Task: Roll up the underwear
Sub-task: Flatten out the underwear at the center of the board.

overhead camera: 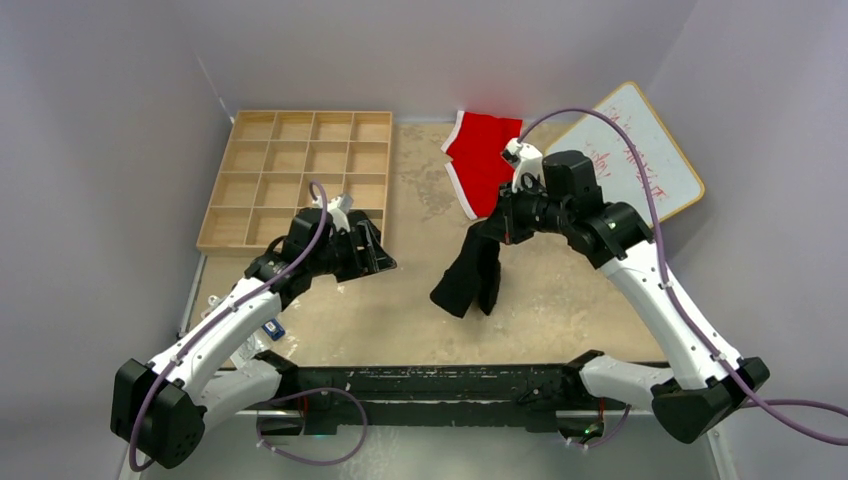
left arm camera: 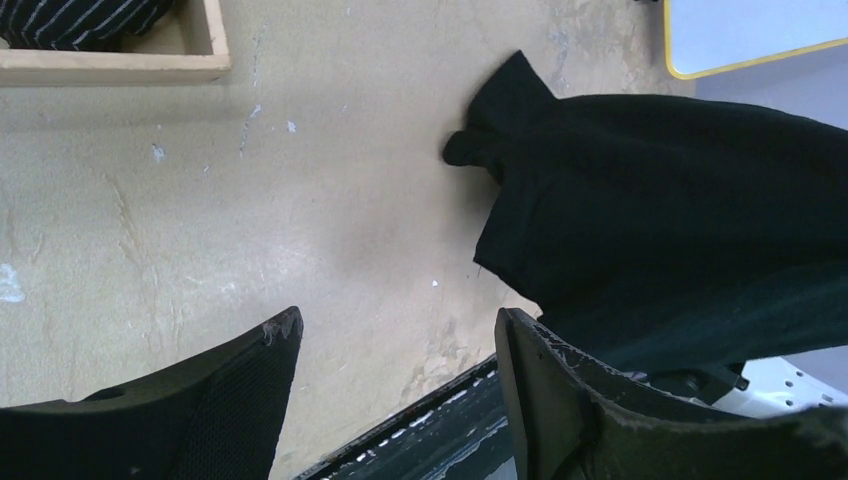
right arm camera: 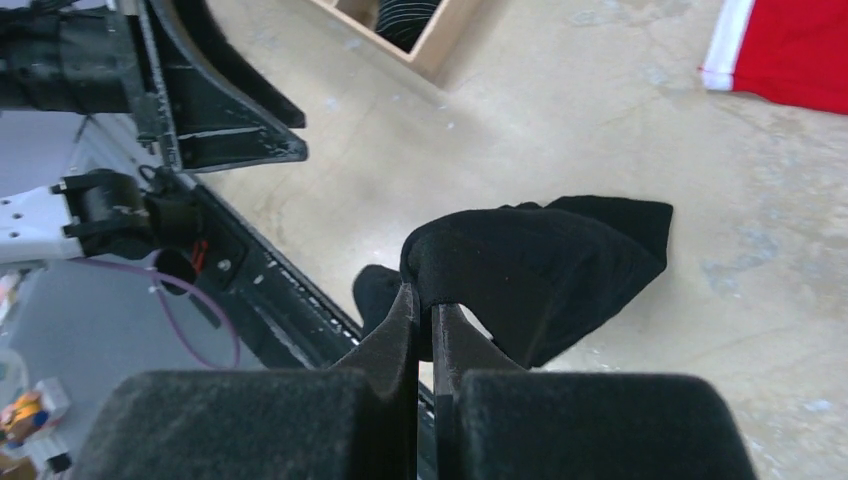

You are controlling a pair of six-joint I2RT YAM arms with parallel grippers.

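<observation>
My right gripper (overhead camera: 497,228) is shut on a top fold of a black underwear (overhead camera: 468,278) and holds it up, so the cloth hangs down with its lower end above the table. In the right wrist view the fingers (right arm camera: 423,298) pinch the black fabric (right arm camera: 540,262). My left gripper (overhead camera: 378,258) is open and empty, left of the hanging cloth, by the tray's near right corner. In the left wrist view its jaws (left arm camera: 395,325) stand wide apart with the underwear (left arm camera: 660,220) to their right. A second dark, finely striped fabric piece (left arm camera: 80,20) lies in a tray compartment (right arm camera: 405,18).
The wooden grid tray (overhead camera: 300,160) lies at the back left. Red briefs with white trim (overhead camera: 485,155) lie at the back centre. A whiteboard with a yellow rim (overhead camera: 640,160) leans at the back right. A black rail (overhead camera: 450,385) runs along the near edge.
</observation>
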